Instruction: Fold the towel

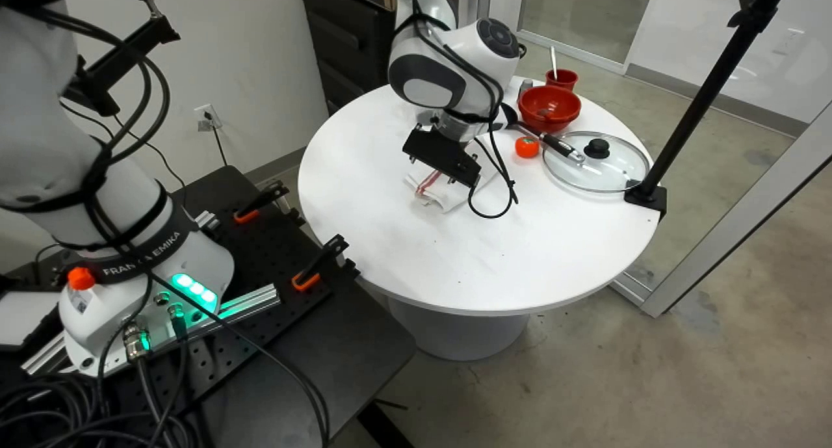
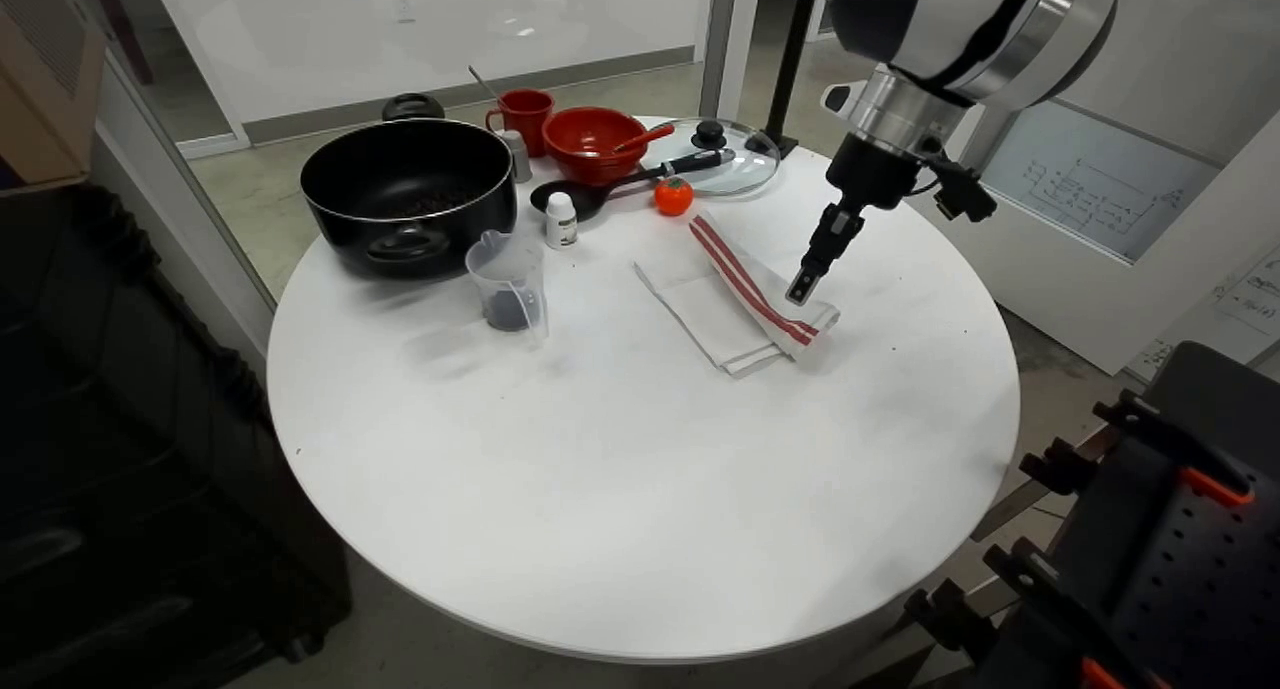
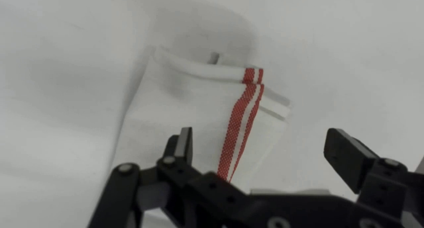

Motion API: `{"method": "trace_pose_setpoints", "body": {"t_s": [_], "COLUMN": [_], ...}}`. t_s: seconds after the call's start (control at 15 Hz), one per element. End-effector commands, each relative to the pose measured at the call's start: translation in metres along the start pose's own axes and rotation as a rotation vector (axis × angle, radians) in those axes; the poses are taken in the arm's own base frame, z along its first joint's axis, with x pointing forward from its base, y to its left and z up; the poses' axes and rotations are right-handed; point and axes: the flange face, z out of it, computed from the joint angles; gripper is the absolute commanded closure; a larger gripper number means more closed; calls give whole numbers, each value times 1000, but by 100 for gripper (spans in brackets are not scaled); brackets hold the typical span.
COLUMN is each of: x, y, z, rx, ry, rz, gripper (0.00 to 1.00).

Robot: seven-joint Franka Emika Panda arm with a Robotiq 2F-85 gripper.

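The towel (image 2: pixel 690 307) is a white cloth with red stripes, lying on the white round table. It is partly folded: the striped part lies over another white layer, and the layers' edges do not line up. It shows in the wrist view (image 3: pixel 185 109), with the stripes running between the fingers. In an exterior view the towel (image 1: pixel 447 196) is partly hidden by the arm. My gripper (image 3: pixel 260 143) is open and empty, pointing down above the towel. In an exterior view the gripper (image 2: pixel 803 284) is over the towel's striped end, seemingly a little above it.
A tomato (image 2: pixel 673 196), ladle (image 2: pixel 590 197), glass lid (image 2: pixel 745 164), red bowl (image 2: pixel 592 139) and red mug (image 2: pixel 526 119) stand behind the towel. A black pot (image 2: pixel 410 199), white bottle (image 2: pixel 561 224) and clear measuring cup (image 2: pixel 510 284) stand beside it. A black pole (image 1: pixel 708 97) rises at the table edge.
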Motion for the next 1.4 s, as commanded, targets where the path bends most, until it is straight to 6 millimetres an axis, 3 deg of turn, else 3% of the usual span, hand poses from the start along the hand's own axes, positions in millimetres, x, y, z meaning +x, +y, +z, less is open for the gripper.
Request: {"method": "trace_pose_setpoints", "body": {"t_s": [0.0,0.27,0.6,1.33], "x": [-4,-17,-30,-36], "y": [22,62,102,112], "z": [-25,-30,-22,5], "rx": [158,364,418,380], "ry": [1,-30,37,29], "rz": [58,141,254,340], "gripper": [0,0,0,0]}}
